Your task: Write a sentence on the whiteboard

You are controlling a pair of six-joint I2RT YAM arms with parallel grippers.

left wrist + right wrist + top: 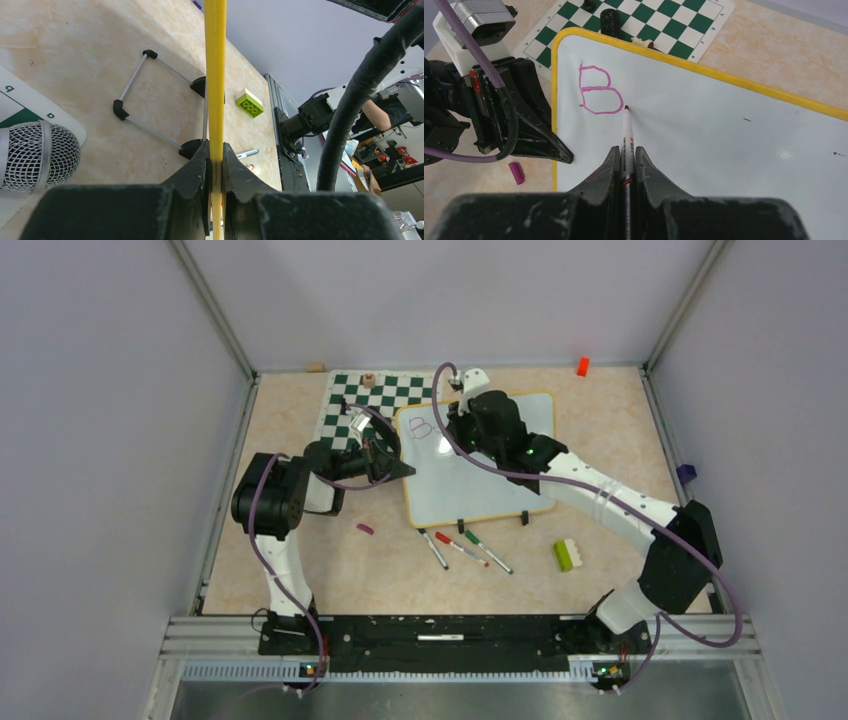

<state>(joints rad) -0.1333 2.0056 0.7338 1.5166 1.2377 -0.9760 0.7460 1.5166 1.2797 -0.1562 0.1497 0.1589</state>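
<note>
The whiteboard with a yellow rim stands tilted at mid table, partly over the chess mat. A single purple letter "B" is written near its far left corner; it also shows in the top view. My right gripper is shut on a white marker, its purple tip on the board just right of the B. My left gripper is shut on the board's yellow rim at its left edge, also visible in the top view.
A green-and-white chess mat with a few pieces lies behind the board. Three markers lie in front of the board. A purple cap, a green-white brick, an orange block. The board's wire stand rests on the table.
</note>
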